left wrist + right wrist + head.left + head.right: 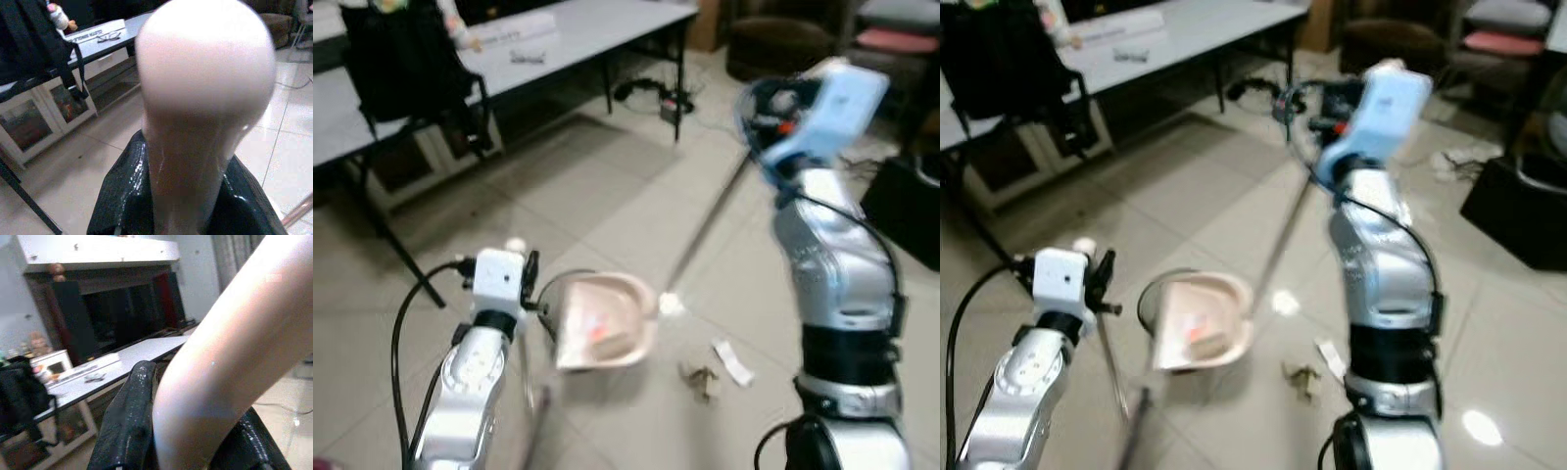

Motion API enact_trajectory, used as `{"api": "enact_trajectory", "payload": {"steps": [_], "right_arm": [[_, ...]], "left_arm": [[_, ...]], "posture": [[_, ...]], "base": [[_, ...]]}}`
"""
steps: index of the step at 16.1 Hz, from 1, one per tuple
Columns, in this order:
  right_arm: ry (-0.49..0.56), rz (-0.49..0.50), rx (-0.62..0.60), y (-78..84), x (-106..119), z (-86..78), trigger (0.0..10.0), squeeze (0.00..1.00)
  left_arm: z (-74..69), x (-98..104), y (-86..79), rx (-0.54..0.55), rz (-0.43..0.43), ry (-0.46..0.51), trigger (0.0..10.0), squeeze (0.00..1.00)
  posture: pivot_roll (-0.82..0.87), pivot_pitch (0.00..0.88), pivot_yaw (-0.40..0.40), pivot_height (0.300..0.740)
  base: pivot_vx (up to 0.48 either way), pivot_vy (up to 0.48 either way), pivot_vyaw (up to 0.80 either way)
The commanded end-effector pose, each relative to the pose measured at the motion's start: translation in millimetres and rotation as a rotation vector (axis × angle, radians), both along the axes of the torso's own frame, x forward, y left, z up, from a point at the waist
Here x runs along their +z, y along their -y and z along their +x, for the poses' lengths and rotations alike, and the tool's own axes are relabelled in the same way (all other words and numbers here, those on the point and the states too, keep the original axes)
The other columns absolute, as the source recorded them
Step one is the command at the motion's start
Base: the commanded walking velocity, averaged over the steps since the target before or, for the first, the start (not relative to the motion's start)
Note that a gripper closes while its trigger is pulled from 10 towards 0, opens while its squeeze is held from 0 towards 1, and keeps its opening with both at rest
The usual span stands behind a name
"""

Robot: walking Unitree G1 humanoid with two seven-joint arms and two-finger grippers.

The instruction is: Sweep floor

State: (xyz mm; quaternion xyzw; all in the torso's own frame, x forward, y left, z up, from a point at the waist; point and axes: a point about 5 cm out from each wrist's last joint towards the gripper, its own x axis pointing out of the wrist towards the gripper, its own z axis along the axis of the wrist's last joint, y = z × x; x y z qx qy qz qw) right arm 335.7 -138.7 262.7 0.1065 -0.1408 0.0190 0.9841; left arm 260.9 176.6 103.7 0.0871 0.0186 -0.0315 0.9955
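Observation:
My left gripper is shut on the pink rounded top of the broom handle, low at the left. The pink dustpan hangs just to its right over the tiled floor, with something red inside. My right gripper is raised at the right and shut on the pale dustpan handle. The thin dustpan stick slants down from it toward the dustpan's right rim. Crumpled litter and a white paper scrap lie on the floor to the right of the pan.
A grey table with black legs stands at the back, a black bag hanging over its front edge. Cables lie under the table's end. A dark box sits at the right, with armchairs behind.

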Motion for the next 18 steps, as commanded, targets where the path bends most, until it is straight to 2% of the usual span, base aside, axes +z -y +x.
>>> {"api": "enact_trajectory", "payload": {"steps": [1,5,15,18], "right_arm": [[0.064,0.021,0.053,-13.2,14.1,-2.4,10.0,0.0],[0.064,0.023,0.053,-13.9,14.8,-0.8,10.0,0.0],[0.066,0.041,0.01,-3.9,14.4,-1.7,10.0,0.0],[0.084,0.011,0.009,-3.2,16.2,-1.8,10.0,0.0]], "left_arm": [[1.9,7.3,-7.8,0.02,0.033,0.026,10.0,0.0],[2.5,7.2,-9.6,0.025,0.034,0.024,10.0,0.0],[3.6,7.4,-6.9,0.003,0.041,0.02,10.0,0.0],[4.3,7.9,-5.8,0.0,0.043,0.025,10.0,0.0]], "posture": [[-0.07,0.0,0.051,0.74],[-0.07,0.0,0.052,0.74],[-0.07,0.0,0.064,0.74],[-0.08,0.0,0.066,0.74]], "base": [[0.36,0.0,0.45],[0.358,0.0,0.71],[0.358,0.0,0.0],[0.236,0.0,0.0]]}}
